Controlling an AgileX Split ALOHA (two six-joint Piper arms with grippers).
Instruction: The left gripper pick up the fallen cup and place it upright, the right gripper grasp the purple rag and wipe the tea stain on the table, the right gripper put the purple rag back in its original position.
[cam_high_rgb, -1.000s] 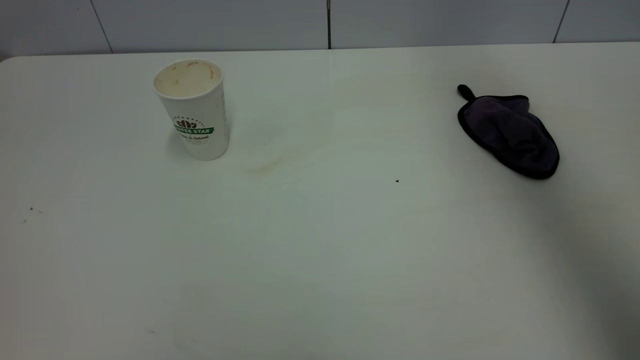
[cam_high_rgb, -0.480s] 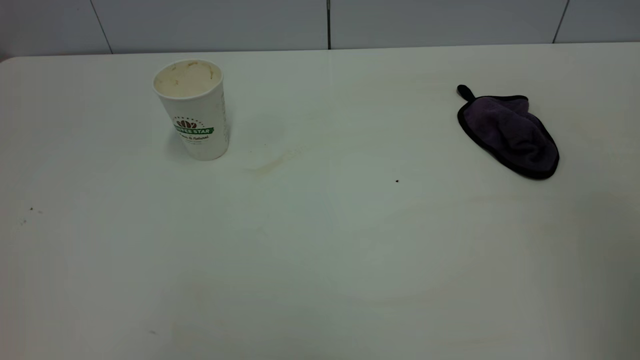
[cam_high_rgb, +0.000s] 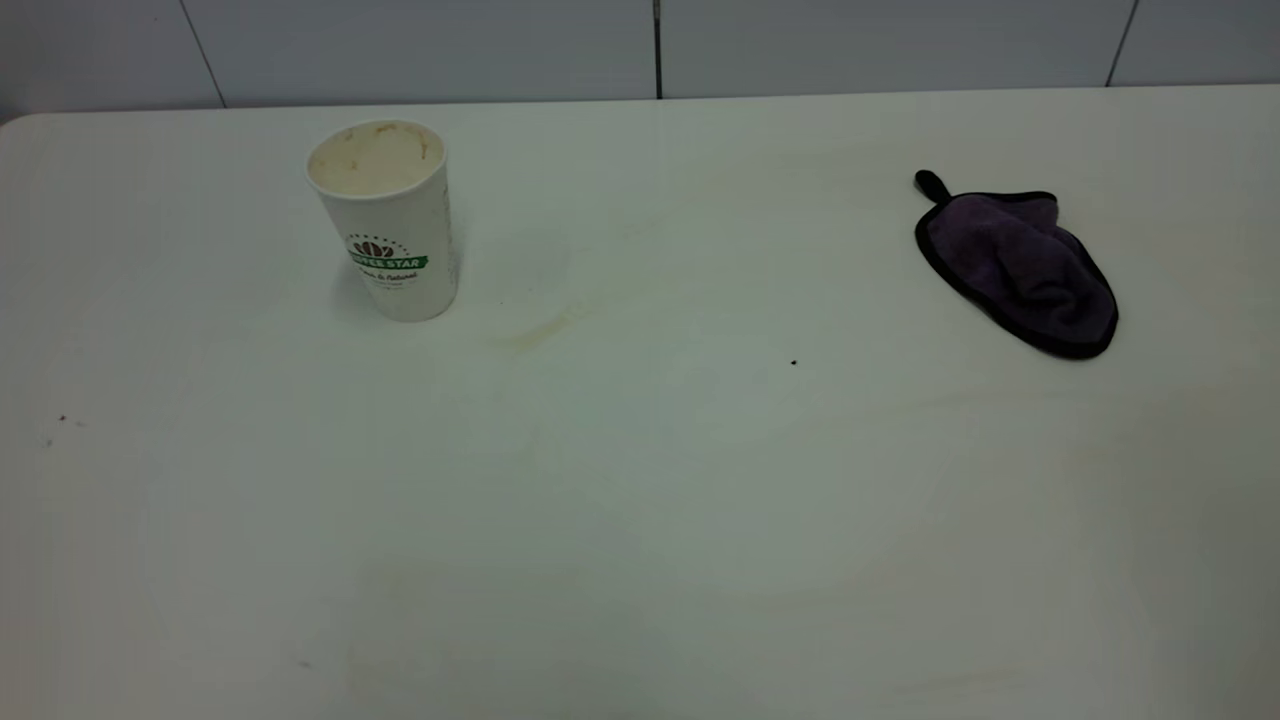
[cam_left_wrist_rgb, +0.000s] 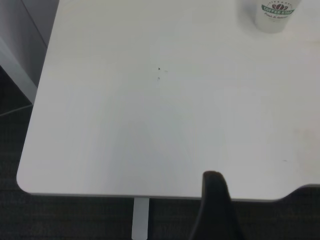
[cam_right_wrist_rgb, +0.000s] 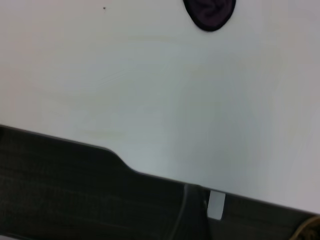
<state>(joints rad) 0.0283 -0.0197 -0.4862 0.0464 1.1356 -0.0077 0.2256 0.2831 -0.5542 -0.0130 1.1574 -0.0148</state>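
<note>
Nothing moved: cup upright (purple rag well apart).

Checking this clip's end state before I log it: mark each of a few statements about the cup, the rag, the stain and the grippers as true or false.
1. The cup lies on its side. False: it stands upright on the table.
2. The purple rag lies on the table's right part, with nothing holding it. True.
3. The rag covers the tea stain. False: the faint brownish smear is just right of the cup, far from the rag.
4. Neither gripper shows in the exterior view. True.
5. The cup is full of tea. False: only its brown-stained inside shows.
</note>
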